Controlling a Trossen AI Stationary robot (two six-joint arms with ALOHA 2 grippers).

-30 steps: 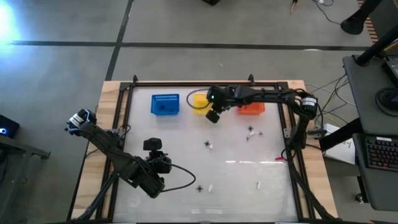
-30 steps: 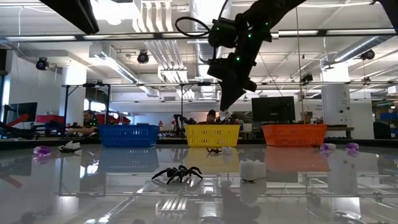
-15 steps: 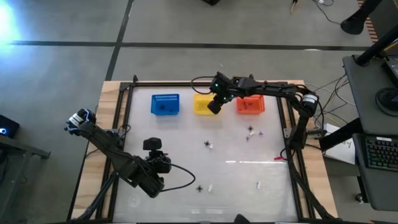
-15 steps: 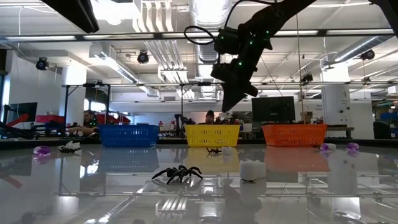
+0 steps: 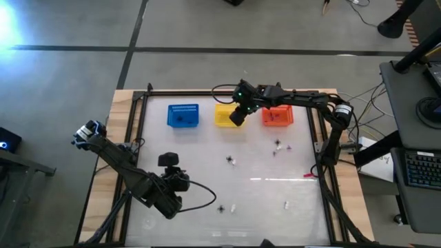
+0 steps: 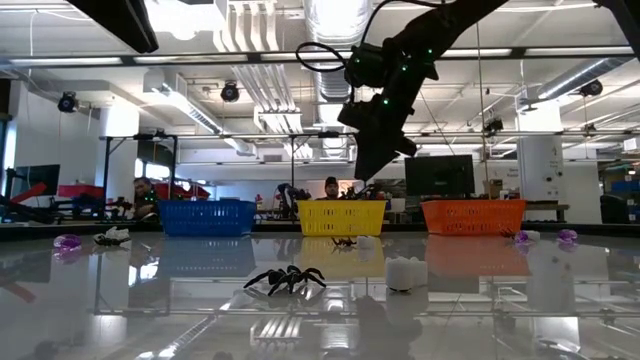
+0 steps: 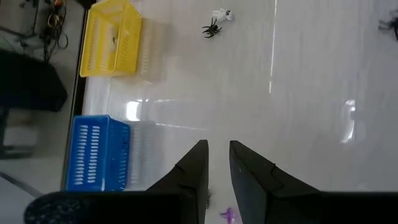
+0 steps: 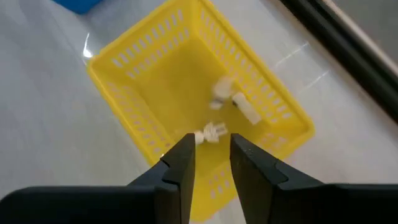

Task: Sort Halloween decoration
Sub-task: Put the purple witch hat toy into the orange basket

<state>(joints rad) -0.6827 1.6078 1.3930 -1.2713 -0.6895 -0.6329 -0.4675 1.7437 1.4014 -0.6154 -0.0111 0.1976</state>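
The Halloween decoration is a scatter of tiny trinkets on the white table: a black spider (image 5: 230, 160), a black and a purple piece (image 5: 281, 146), and whitish pieces (image 5: 233, 207) near the front. My right gripper (image 8: 210, 149) hangs open above the yellow basket (image 5: 222, 114). Whitish pieces (image 8: 233, 99) lie on that basket's floor, and one small whitish piece (image 8: 210, 132) shows just beyond the fingertips; whether it is falling or lying there I cannot tell. My left gripper (image 7: 217, 152) waits over the table's near left (image 5: 182, 180), open by a narrow gap, nothing between its fingers.
A blue basket (image 5: 182, 115), the yellow one and an orange basket (image 5: 278, 117) stand in a row along the far edge. A black frame (image 5: 227, 91) borders the table. In the low view a black spider (image 6: 285, 278) and a whitish piece (image 6: 404, 272) lie mid-table.
My right gripper has gone toward the table's far edge, from beside the yellow basket's near side to a place above the basket. It has kept its height. My left arm has stayed where it was.
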